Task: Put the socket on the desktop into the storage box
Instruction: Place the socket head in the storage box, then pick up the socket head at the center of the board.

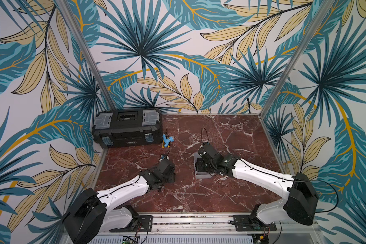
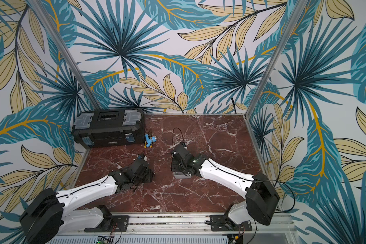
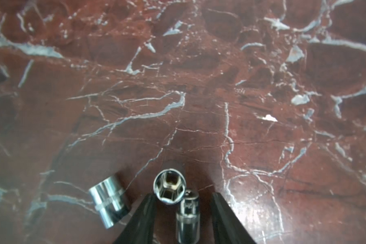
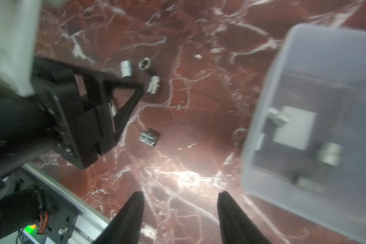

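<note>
**Two pincers spread, nothing pinched**

Three sockets are seen in the left wrist view. The left pincer (image 3: 182, 194) is held partly spread and nothing is pinched. An upright socket (image 3: 169, 187) is framed between the fingers (image 3: 145, 215), close against one of them; contact cannot be told. A small socket (image 3: 188, 211) is laid beside it, also between the fingers, and a larger socket (image 3: 109, 202) is laid outside them on the desktop (image 3: 199, 84). The right pincer (image 4: 180, 193) is held spread over bare desktop, with nothing between its fingers.

Only in the right wrist view is the inside of the storage box (image 4: 261, 103) seen: blurred sockets (image 4: 329, 156) are laid on its floor around a white label (image 4: 294, 126). In both top views the fingertips cannot be made out. There the storage box is found right of centre, largely covered by the right arm (image 1: 262, 175). A black toolbox (image 1: 128, 128) and a blue toy (image 1: 167, 140) are seen only there, left of centre.
</note>
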Controlling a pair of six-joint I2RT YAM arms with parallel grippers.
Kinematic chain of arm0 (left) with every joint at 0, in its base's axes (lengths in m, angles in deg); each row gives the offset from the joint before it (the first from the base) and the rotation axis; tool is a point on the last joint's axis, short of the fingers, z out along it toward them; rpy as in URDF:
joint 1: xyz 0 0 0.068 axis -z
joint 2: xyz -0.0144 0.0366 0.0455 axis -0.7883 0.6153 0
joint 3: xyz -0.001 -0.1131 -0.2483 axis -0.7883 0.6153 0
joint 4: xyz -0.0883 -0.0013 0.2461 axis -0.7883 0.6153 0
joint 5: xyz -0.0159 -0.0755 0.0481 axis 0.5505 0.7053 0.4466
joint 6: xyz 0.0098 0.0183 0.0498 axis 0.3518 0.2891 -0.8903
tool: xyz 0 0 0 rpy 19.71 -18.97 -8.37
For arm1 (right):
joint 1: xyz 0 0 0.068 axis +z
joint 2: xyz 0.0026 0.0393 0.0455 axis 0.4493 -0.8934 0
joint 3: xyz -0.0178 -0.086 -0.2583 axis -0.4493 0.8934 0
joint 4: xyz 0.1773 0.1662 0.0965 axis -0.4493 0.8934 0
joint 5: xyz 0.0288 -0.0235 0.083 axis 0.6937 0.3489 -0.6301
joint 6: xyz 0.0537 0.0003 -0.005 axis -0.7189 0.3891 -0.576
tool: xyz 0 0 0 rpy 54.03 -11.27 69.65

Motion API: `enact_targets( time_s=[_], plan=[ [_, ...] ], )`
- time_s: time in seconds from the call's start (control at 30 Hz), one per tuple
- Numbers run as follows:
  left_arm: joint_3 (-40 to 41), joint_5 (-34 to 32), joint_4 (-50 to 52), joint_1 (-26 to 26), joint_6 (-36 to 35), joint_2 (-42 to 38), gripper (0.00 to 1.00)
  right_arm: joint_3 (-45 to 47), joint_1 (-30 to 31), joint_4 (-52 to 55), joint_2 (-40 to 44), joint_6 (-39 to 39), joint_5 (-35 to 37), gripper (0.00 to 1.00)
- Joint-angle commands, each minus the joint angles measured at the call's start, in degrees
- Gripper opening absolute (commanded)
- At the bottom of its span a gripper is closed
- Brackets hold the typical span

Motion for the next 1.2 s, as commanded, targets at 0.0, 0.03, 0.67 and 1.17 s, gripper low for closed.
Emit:
enact_targets(
  time_s=[0.0,0.03,0.67,1.17],
  plan=[
    [-3.90,-1.82,0.18,-1.40,-1.34,1.69,0.51,-0.23,0.20,1.45,0.22,0.10,1.87,0.27],
    [-4.39,-1.69,0.13,-1.66,-1.75,2.27,0.49,-0.04,0.21,1.37,0.39,0.10,1.87,0.26],
    [-8.82,-7.49,1.00,-1.97,-3.86,12.20,0.42,2.16,0.29,0.84,1.63,-0.69,2.64,0.21],
    [-9.75,-8.65,0.64,-2.57,-3.59,16.67,0.41,3.21,0.27,0.45,2.07,-0.87,2.92,0.20]
  ],
)
